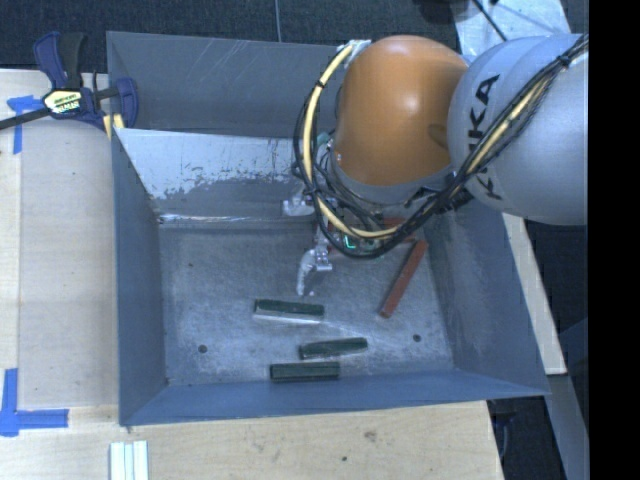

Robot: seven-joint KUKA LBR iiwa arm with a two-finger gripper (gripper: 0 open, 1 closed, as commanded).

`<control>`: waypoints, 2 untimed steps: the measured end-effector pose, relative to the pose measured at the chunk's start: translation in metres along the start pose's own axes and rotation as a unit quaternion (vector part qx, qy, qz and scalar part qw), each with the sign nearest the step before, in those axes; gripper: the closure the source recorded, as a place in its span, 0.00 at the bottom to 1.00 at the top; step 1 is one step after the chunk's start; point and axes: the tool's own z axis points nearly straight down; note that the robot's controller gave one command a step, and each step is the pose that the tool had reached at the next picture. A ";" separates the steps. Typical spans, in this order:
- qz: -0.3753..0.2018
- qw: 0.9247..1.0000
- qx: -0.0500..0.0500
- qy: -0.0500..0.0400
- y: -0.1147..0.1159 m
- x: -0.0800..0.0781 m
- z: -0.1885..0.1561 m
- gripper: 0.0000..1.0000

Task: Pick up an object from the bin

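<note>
Orange wrist cover (400,108) sits over my gripper (312,271), which hangs near a dark green bar (288,310). Nothing seems lifted yet; released or clenched, I cannot tell

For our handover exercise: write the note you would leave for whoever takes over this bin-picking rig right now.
The hand is low in the bin, just above the upper green bar; open or shut is unclear, nothing seen held.
Things: middle green bar and lower green bar near the front wall; reddish-brown stick to the right.
Done: nothing lifted.
Left: grasp one thing, lift it out.
</note>
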 end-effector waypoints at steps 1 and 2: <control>0.001 1.000 -0.001 -0.004 0.000 -0.001 -0.005 0.00; 0.002 1.000 -0.002 -0.008 -0.005 0.002 0.041 0.00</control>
